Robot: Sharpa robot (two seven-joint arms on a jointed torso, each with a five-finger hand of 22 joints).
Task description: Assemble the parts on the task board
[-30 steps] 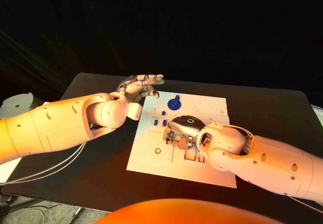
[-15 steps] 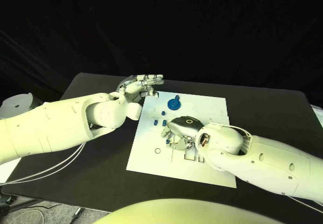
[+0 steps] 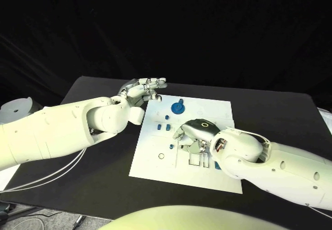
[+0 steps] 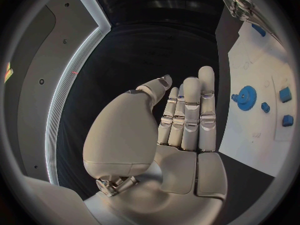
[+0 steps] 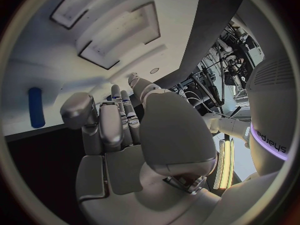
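The white task board [image 3: 214,108] lies in the middle of the black table. A blue gear [image 3: 179,106] stands near its far edge, with small blue parts [image 3: 164,127] just in front of it. My right hand [image 3: 192,135] is low over the board's middle, fingers curled down toward the thumb; they hold no part. In the right wrist view the right hand [image 5: 112,125] is close to a blue peg [image 5: 35,114] lying on the board. My left hand [image 3: 145,89] hovers beyond the board's far-left corner. The left hand [image 4: 184,117] has straight fingers and holds nothing.
Rectangular slots [image 3: 196,161] are cut in the board's near part, under my right forearm. Another blue part [image 3: 217,166] lies beside that forearm. The left wrist view shows the gear [image 4: 247,93] and blue blocks [image 4: 285,93]. Black table [image 3: 103,158] surrounds the board.
My right hand has slid a little to the right over the board. The left hand has stayed where it was.
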